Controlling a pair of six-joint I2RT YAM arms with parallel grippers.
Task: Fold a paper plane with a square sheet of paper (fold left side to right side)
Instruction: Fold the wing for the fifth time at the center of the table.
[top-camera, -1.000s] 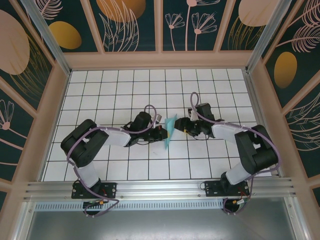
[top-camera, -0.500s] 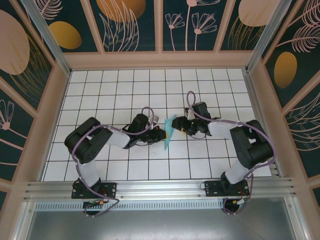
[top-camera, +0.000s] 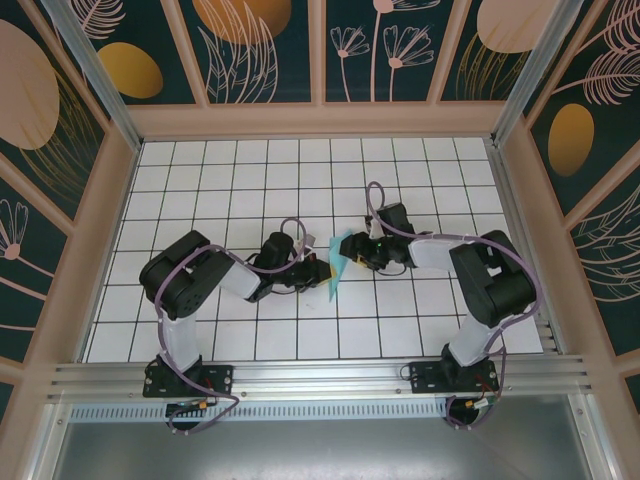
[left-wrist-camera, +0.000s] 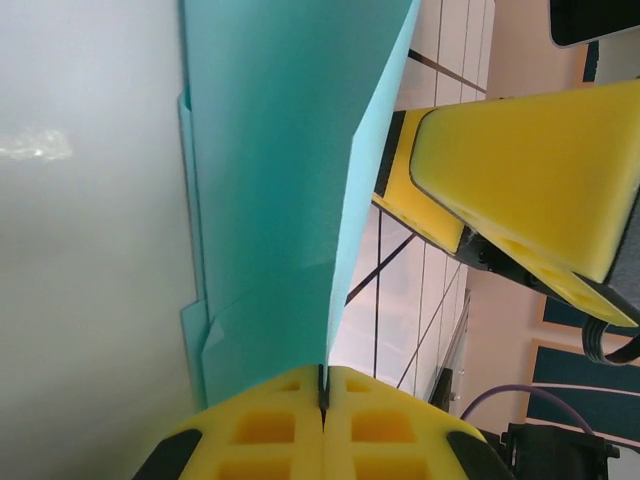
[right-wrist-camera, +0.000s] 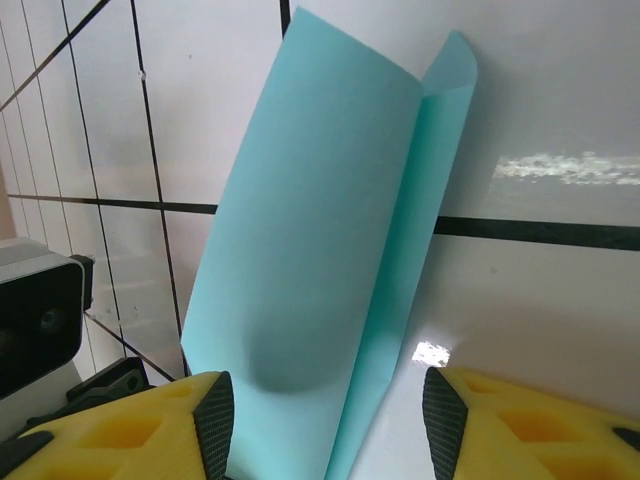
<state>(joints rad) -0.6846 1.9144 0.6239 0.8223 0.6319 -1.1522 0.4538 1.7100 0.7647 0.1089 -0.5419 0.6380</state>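
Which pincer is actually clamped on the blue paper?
The left pincer, jaws shut on the paper; the right pincer stands open around it.

Free table (top-camera: 230, 180) beyond folded paper (top-camera: 338, 265); wooden walls (top-camera: 320, 120) around.

We record two arms, left arm (top-camera: 232, 277) and right arm (top-camera: 447, 252): black joint housings, pale grey link shells, a purple cable (top-camera: 291, 222) looped along each, black base plates (top-camera: 187, 380). Left tool (left-wrist-camera: 322, 385) and right tool (right-wrist-camera: 325, 400): yellow moulded fingers (right-wrist-camera: 530, 425) with recessed pockets and dark woven-textured pads (right-wrist-camera: 215, 425).
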